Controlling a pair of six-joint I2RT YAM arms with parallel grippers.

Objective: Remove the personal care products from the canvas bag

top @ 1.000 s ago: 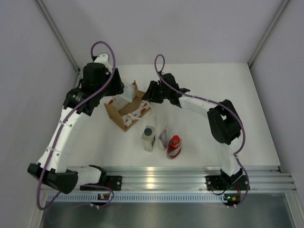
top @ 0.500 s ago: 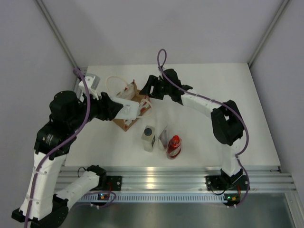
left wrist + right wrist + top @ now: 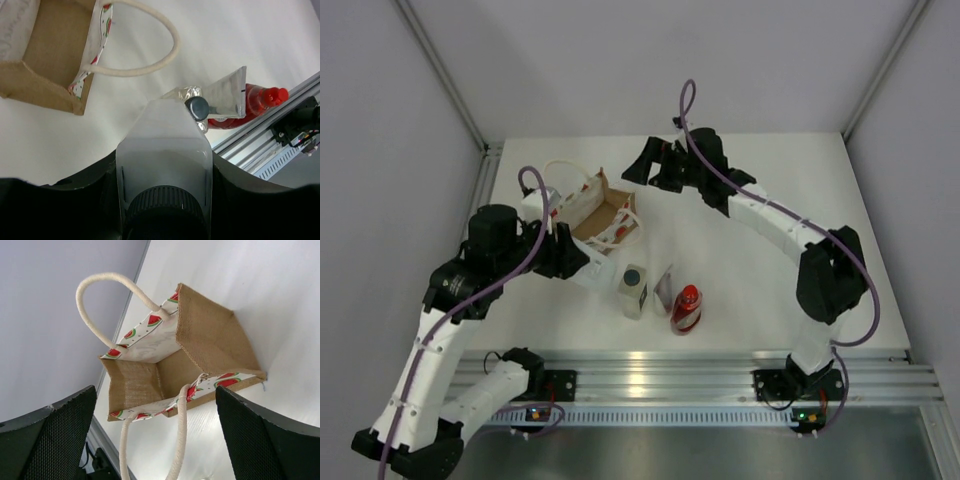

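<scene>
Held white bottle [image 3: 165, 145] is clamped in the left gripper [image 3: 164, 187], outside the canvas bag [image 3: 210, 340]. Its long axis runs along the fingers, dark grey cap toward the wrist, base pointed at the table just short of the standing white bottle [image 3: 633, 292], flat tube [image 3: 665, 288] and red bottle [image 3: 686, 308]. Left arm is judged nearer. Right gripper [image 3: 155, 395] is spread wide, nothing held, over the bag; nothing is seen inside

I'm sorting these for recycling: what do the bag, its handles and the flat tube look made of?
The bag: coarse woven fabric, jute or canvas by its visible weave, matte tan, with smoother white watermelon-printed sides. Its handles: thick off-white cord, likely cotton, matte. The flat tube: soft plastic or laminate, slightly shiny, judging by its crimped end.
</scene>
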